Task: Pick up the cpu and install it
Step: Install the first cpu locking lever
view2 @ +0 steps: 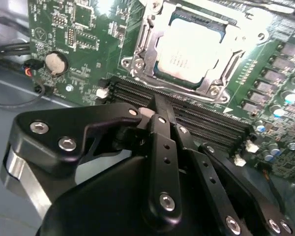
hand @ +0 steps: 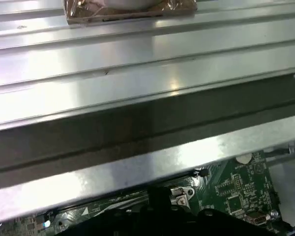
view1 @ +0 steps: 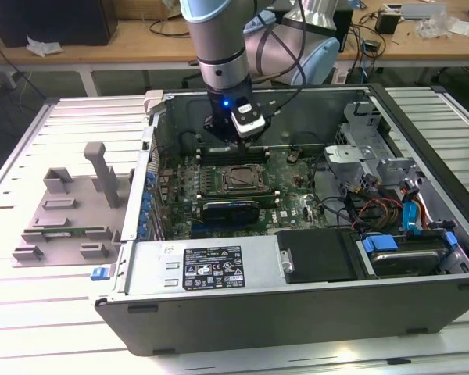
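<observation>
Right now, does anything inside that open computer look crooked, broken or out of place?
Nothing stands out. The cpu lies flat and square inside its socket frame, and the gripper sits above the memory slots beside it.

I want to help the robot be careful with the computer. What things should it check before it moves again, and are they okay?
1. Is the cpu in the socket? It lies inside the metal frame in the second wrist view: ok.
2. Is the chip lying flat? Cannot tell.
3. Is the gripper off the cpu? It sits over the memory slots, beside the socket: ok.
4. Are the fingers empty? Nothing shows between them: ok.
5. Is the socket frame latched down? Cannot tell.
6. Is the arm away from the case wall? It looks apart in the exterior view: ok.
</observation>
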